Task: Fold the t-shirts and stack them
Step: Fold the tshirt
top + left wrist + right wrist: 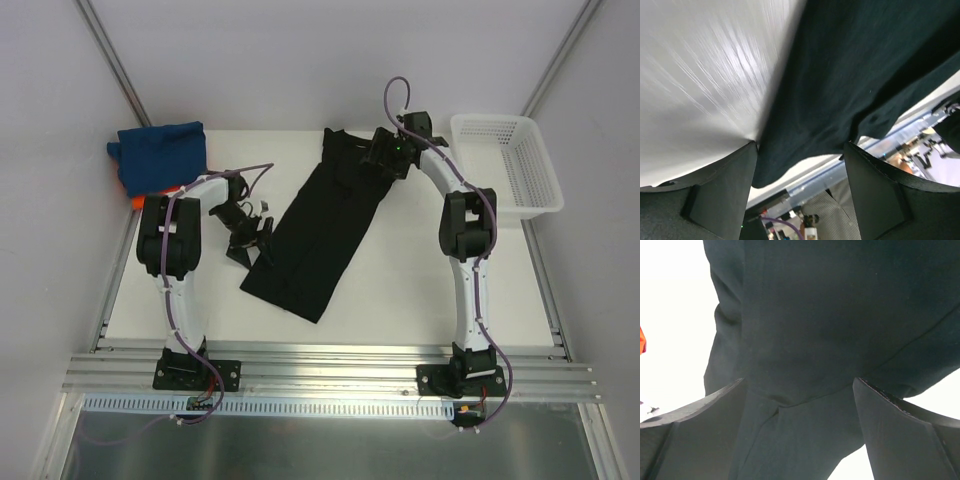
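The black t-shirt (320,230) lies flat on the white table (420,290) as a long strip. It runs slantwise, with its far end to the right and its near end to the left. Its long edges are mostly straight, and the far end is wider and a little wrinkled.

The left gripper (800,147) is low at the left long edge of the black t-shirt, close to the near end of this edge. Its jaws stand wide apart. In the left wrist view the cloth edge passes between the two fingers (720,195), with bare table on one side, and the jaws hold nothing.

The right gripper (800,382) is over the far end of the black t-shirt. Its jaws are also wide apart, with black cloth and a seam between them, and they do not pinch it.

The blue t-shirt (160,150) lies folded far to the left of the black t-shirt, at the back corner. The orange t-shirt (135,203) shows only a small edge from under it.

To the right of the black t-shirt there is wide bare table. Beyond it stands a white mesh basket (500,165). Near its lower end there is also open room up to the front rail.
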Robot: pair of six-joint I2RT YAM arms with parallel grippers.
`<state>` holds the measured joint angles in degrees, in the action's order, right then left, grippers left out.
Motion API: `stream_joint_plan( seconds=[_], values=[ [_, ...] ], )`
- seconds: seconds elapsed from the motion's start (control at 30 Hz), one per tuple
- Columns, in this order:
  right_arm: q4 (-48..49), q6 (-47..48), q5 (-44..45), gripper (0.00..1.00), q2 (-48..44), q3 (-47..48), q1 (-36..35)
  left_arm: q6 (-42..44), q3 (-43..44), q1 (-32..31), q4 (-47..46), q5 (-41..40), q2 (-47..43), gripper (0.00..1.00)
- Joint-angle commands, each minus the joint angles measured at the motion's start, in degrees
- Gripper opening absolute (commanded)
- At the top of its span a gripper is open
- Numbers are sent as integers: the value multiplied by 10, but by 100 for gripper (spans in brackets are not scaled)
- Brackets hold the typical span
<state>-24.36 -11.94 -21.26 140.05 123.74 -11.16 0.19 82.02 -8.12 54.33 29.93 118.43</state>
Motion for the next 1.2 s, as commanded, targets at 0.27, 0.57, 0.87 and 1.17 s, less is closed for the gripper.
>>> stream_joint_plan(
  seconds=[0.27,0.57,0.87,1.17],
  values=[
    [-2,-11,-11,91,8,22,-1,-1,-96,-36,6,51,-61,60],
    [1,-19,-21,91,3,27,0,0,-160,-109,-12,67,-130,43],
    [2,-27,-39,91,-24,4,7,-1,-140,-193,-12,84,-130,43],
    [-5,-11,-19,91,7,39,13,-18,-103,-241,-12,94,-101,43]
  ],
)
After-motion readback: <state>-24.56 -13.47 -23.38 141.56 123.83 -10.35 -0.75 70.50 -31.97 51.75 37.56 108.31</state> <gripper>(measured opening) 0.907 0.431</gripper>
